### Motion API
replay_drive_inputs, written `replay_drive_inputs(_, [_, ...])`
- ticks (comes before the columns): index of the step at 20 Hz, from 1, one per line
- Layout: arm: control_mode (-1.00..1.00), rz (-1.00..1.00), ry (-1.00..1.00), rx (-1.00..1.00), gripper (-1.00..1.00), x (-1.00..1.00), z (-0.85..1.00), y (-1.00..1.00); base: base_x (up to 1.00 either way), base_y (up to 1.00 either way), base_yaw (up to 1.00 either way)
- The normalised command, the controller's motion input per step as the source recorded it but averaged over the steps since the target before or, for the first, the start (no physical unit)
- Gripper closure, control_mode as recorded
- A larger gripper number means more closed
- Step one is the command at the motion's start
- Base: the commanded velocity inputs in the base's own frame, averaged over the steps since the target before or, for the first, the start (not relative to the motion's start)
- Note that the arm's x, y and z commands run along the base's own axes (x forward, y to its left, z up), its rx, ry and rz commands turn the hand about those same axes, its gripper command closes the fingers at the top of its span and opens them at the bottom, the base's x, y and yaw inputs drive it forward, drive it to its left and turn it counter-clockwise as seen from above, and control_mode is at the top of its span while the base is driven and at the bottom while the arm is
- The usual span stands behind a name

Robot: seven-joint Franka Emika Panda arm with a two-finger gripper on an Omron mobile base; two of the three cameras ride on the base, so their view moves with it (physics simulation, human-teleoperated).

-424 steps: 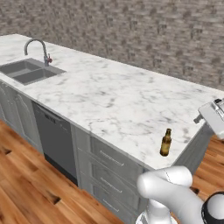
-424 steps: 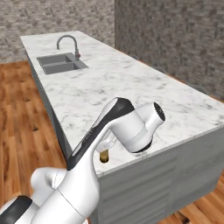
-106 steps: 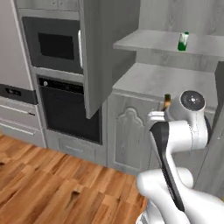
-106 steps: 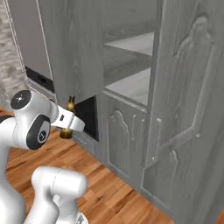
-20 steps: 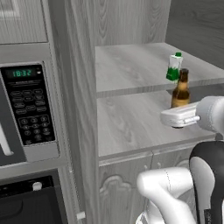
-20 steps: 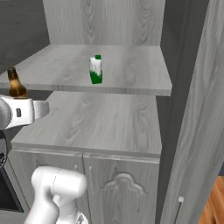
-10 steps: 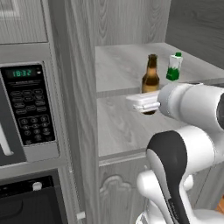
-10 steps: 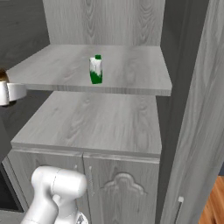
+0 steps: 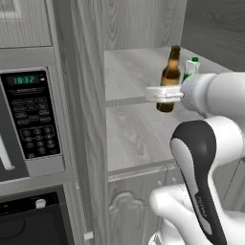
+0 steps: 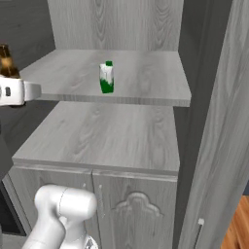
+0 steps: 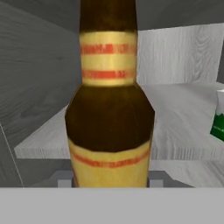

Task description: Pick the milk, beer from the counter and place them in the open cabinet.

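In the left base view, a microwave (image 9: 31, 119) was seen at the far left, set into a grey column, with a dark oven (image 9: 33, 220) below it. To its right stood the open cabinet (image 9: 134, 139), its near side panel rising as a tall vertical edge between the microwave and the shelves. Two flat shelves were shown inside: an upper shelf (image 9: 134, 72) and a lower, deeper ledge above the arched-panel doors.

The beer (image 9: 170, 79) was held upright by the gripper (image 9: 163, 94), which was clamped on the lower body of the bottle, in front of the upper shelf's front edge. Whether the base of the bottle was touching any shelf could not be told; it appeared to hang in the air above the lower ledge. Just to the right of the bottle's neck, the milk (image 9: 191, 67) was seen standing on the upper shelf, partly hidden by the white arm.

In the right base view, the beer (image 10: 7, 61) and gripper (image 10: 14, 91) were placed at the far left edge, off the left end of the upper shelf. The milk (image 10: 106, 77) stood upright near the middle of that shelf, well apart from the bottle, with bare shelf on both sides of it and the whole lower ledge bare.

In the hand view, the beer (image 11: 109, 105) was seen close and upright, with the milk (image 11: 218, 116) at the right edge.
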Motion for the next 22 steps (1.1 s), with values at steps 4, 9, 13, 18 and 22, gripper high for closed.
replay_drive_inputs(4, [-1.0, 0.07, 0.0, 0.03, 1.0, 0.36, 0.0, -0.03, 0.0, 0.0, 0.0])
replay_drive_inputs(9, [-1.0, 0.01, 0.0, 0.0, 1.0, 0.33, 0.11, 0.01, 0.0, 0.0, 0.0])
replay_drive_inputs(13, [-1.0, 0.0, 0.02, 0.0, 1.0, 0.05, 0.47, 0.0, 0.0, 0.0, 0.0])
replay_drive_inputs(18, [-1.0, 0.0, 0.02, 0.0, 1.0, 0.44, 0.07, 0.01, 0.0, 0.0, 0.0])
replay_drive_inputs(22, [-1.0, 0.0, 0.05, -0.01, 1.0, 0.42, -0.03, 0.06, 0.0, 0.0, 0.0])
